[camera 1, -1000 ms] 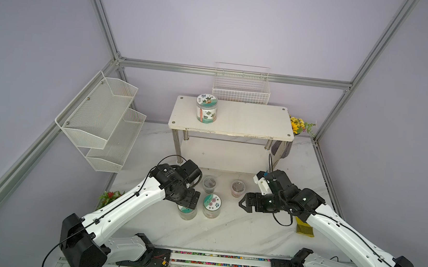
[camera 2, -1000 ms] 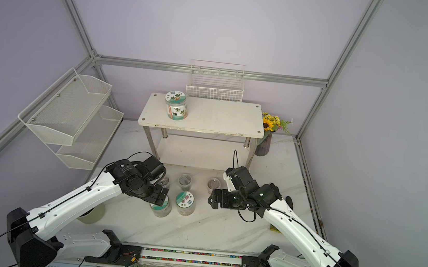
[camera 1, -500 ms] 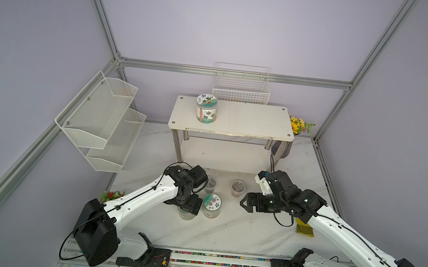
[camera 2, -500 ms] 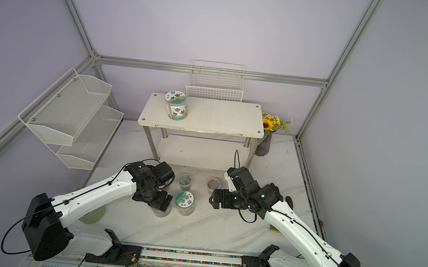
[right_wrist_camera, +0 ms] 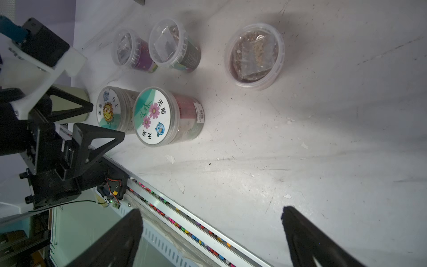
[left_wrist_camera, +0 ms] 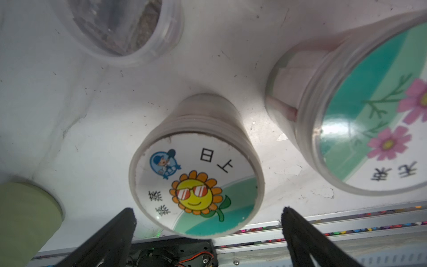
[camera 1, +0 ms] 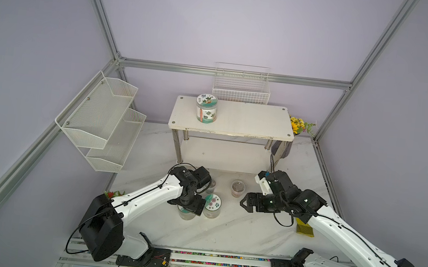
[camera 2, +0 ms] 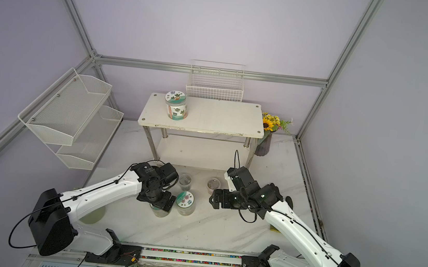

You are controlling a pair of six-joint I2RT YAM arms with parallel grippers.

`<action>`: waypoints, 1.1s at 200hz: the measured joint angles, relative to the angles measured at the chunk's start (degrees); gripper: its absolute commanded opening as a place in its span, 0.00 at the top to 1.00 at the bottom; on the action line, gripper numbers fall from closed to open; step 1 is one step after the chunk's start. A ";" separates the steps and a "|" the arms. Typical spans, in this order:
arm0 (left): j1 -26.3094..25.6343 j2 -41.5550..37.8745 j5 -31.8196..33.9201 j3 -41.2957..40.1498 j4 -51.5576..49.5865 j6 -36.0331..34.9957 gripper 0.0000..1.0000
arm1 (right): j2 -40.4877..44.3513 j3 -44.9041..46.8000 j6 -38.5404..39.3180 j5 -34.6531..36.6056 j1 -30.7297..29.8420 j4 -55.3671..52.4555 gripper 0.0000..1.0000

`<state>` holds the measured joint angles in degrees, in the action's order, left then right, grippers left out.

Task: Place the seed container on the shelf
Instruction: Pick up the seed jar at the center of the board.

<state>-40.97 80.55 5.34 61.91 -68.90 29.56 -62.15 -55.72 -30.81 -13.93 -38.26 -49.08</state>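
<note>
Left gripper (left_wrist_camera: pixel 208 211) fingers spread wide, poised over the sunflower-lid seed container (left_wrist_camera: pixel 196 182), no contact visible; that container stands upright on the table (camera 1: pixel 237 231), just beside a pink-flower-lid container (left_wrist_camera: pixel 369 129). Right gripper (right_wrist_camera: pixel 211 211) also wide open and empty, over bare table, apart from the containers. 1 labelled container (camera 1: pixel 206 108) already stands on the shelf (camera 1: pixel 236 120) top board; judged early stage: no grasp yet, so closing, lifting and setting down on the shelf remain.

The shelf (camera 1: pixel 249 121) stands at the surface's (camera 1: pixel 237 231) back, a jar (camera 1: pixel 206 109) on its top board's left end; before it the seed container (left_wrist_camera: pixel 196 185) sits just left of a second jar (camera 1: pixel 212 204), a tub (camera 1: pixel 238 187) behind
</note>
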 measured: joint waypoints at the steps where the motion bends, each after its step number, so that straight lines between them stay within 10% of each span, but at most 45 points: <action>1: 0.00 0.02 0.02 0.00 0.02 0.02 0.00 | 0.00 0.00 0.00 0.00 0.00 0.00 0.03; 220: -0.04 5.42 2.99 -0.02 1.60 -0.02 0.10 | -1.14 0.02 0.07 -0.04 0.00 0.02 0.03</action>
<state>-41.01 85.97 8.34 61.89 -67.31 29.54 -63.29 -55.70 -30.74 -13.98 -38.26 -49.06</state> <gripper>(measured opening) 0.929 0.972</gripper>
